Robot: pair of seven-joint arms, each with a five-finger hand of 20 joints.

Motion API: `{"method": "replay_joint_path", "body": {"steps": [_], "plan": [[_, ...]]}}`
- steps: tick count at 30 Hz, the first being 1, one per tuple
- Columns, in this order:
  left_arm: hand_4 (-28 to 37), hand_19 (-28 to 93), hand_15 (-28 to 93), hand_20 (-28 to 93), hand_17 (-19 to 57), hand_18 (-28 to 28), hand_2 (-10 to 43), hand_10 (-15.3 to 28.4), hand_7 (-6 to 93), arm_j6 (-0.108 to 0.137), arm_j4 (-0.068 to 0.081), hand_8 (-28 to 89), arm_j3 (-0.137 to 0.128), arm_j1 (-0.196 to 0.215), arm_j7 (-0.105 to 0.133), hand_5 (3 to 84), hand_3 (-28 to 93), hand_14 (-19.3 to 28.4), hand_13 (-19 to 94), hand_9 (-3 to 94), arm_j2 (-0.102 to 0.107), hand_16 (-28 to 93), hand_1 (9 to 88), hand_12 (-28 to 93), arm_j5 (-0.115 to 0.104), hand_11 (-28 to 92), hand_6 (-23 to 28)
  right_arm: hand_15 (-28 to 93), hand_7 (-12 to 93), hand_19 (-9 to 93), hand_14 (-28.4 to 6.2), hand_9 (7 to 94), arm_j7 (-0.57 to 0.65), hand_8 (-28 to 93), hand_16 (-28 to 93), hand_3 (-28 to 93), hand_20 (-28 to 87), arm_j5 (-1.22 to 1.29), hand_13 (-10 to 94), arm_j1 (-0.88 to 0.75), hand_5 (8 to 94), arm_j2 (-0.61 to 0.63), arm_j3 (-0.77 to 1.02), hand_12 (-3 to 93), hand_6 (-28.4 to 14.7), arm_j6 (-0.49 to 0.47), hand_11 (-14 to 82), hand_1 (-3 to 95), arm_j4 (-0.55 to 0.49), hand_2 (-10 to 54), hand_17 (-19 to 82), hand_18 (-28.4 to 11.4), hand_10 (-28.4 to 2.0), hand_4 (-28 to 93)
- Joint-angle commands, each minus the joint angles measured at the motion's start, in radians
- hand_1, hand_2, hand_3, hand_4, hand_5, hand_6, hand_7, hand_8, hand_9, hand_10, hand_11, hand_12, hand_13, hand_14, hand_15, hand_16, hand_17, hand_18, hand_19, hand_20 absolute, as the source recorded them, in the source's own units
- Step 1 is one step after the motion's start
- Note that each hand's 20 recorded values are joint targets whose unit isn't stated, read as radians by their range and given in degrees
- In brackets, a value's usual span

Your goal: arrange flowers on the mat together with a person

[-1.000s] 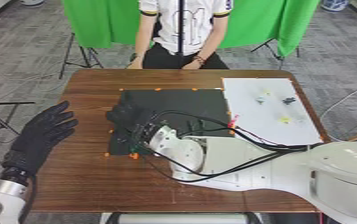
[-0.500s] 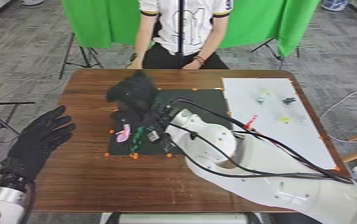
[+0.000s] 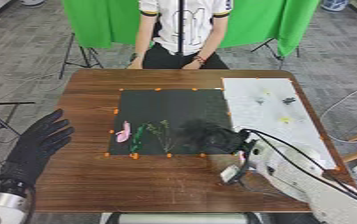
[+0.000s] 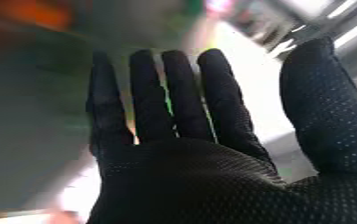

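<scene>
Look at the head view: your right hand (image 3: pixel 212 136) is over the near right part of the black mat (image 3: pixel 179 107), its arm running in from the bottom right across the near part of the white sheet (image 3: pixel 265 136). You cannot tell there whether the glove touches the mat. In the right wrist view, you see that right hand (image 4: pixel 192 175) spread, with its fingers straight and the thumb standing well out to the side. Your left hand (image 3: pixel 38 145) is at the left edge of the bench (image 3: pixel 94 185), its fingers straight and directed toward the far side.

On the near left part of the mat, you have three pieces side by side. The pink flower (image 3: pixel 123 132) is leftmost, the dark green sprig (image 3: pixel 137 138) is just beside it, and the thin, branching green sprig (image 3: pixel 165 134) is to the right, between the dark one and your right hand. Each lies roughly lengthwise from the near side toward the far side.

On the white sheet, to the right of the mat, you have a small pale blue-green flower (image 3: pixel 260 100), a dark flower (image 3: pixel 288 100) to its right, and a yellow flower (image 3: pixel 285 120) nearer to you. Small orange markers (image 3: pixel 168 155) line the mat's edges.
</scene>
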Motion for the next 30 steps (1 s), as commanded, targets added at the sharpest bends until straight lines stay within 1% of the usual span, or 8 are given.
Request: {"method": "replay_joint_path", "body": {"steps": [1, 7, 11, 17, 21, 24, 27, 30], "plan": [[-17.4, 46, 31, 8, -8.5, 21.2, -0.5, 11.3, 20.5, -0.004, 0.005, -10, 0.02, 0.001, 0.002, 27.9, 70, 14.1, 21, 24.6, -0.033, 2, 26.2, 19, 0.003, 21, 2.1, 12, 14, 38, -12.8, 37.7, -0.098, -10, 26, 86, 18, 0.622, 29, -0.542, 37.1, -0.1, 0.836, 20.7, -2.6, 0.151, 7.5, 19.6, -0.075, 1.3, 11, -20.4, -12.7, -22], [-17.5, 46, 31, 8, -8.5, 21.2, -0.5, 11.3, 20.5, -0.008, 0.005, -10, 0.02, -0.005, 0.005, 27.9, 70, 14.1, 21, 24.6, -0.032, 2, 26.2, 19, 0.003, 21, 2.1, 15, 15, 42, -12.3, 39.1, -0.153, -9, 30, 87, 21, 0.625, 30, -0.659, 38.9, -0.178, 0.856, 22.0, -2.6, 0.243, 8.6, 18.3, -0.125, 0.6, 10, -20.4, -13.5, -23], [-17.5, 46, 31, 9, -8.5, 21.2, -0.5, 11.3, 20.5, -0.024, 0.013, -10, 0.038, -0.03, -0.009, 27.8, 70, 14.1, 21, 24.6, -0.034, 2, 26.2, 19, 0.008, 21, 2.0, 16, 16, 43, -12.3, 39.2, -0.139, -9, 30, 87, 22, 0.616, 31, -0.686, 39.1, -0.205, 0.878, 22.4, -2.8, 0.239, 9.4, 18.0, -0.136, 0.4, 10, -20.7, -13.8, -23], [-17.5, 46, 31, 8, -8.4, 21.1, -0.6, 11.2, 20.6, -0.026, 0.012, -10, 0.041, -0.018, -0.015, 27.8, 70, 14.1, 21, 24.6, -0.043, 2, 26.1, 19, 0.007, 21, 2.0, 18, 16, 44, -12.4, 39.0, -0.119, -10, 30, 86, 22, 0.613, 31, -0.703, 39.1, -0.253, 0.878, 22.4, -3.1, 0.21, 9.8, 17.9, -0.131, 0.4, 10, -20.7, -14.1, -23], [-17.5, 46, 31, 9, -8.5, 21.2, -0.6, 11.3, 20.6, -0.032, 0.014, -10, 0.039, -0.03, -0.012, 27.8, 70, 14.1, 21, 24.6, -0.026, 2, 26.1, 19, 0.009, 22, 2.1, 18, 16, 44, -12.4, 39.0, -0.127, -10, 29, 87, 22, 0.629, 31, -0.699, 39.3, -0.26, 0.872, 22.3, -3.3, 0.203, 10.1, 17.8, -0.127, 0.4, 10, -20.7, -14.1, -23], [-17.6, 46, 31, 8, -8.4, 21.2, -0.7, 11.3, 20.6, -0.02, 0.009, -10, 0.025, -0.003, -0.01, 27.8, 70, 14.1, 21, 24.6, -0.029, 2, 26.1, 19, 0.001, 22, 2.0, 18, 16, 44, -12.5, 39.2, -0.113, -10, 29, 87, 22, 0.622, 30, -0.689, 39.4, -0.265, 0.853, 22.3, -3.4, 0.177, 10.4, 17.8, -0.12, 0.4, 10, -20.6, -14.1, -23], [-17.5, 46, 31, 9, -8.3, 21.3, -0.9, 11.3, 20.8, 0.045, 0.014, -10, 0.053, -0.005, 0.039, 28.2, 70, 14.1, 21, 24.8, -0.011, 2, 26.2, 19, -0.017, 22, 2.1, 17, 15, 42, -12.3, 38.6, -0.117, -10, 27, 86, 21, 0.626, 31, -0.683, 38.1, -0.272, 0.854, 21.6, -3.5, 0.142, 9.6, 17.8, -0.114, 0.6, 11, -20.4, -14.0, -23], [-17.6, 46, 32, 9, -7.9, 21.4, -1.0, 11.5, 20.8, 0.014, 0.023, -10, 0.054, -0.034, 0.027, 28.8, 70, 14.2, 22, 25.7, -0.005, 2, 26.2, 19, -0.004, 22, 2.4, 12, 13, 41, -11.8, 38.6, -0.137, -9, 26, 86, 20, 0.628, 32, -0.673, 36.6, -0.264, 0.838, 20.1, -3.4, 0.171, 7.2, 17.7, -0.113, 0.8, 11, -20.2, -13.6, -23]]}}
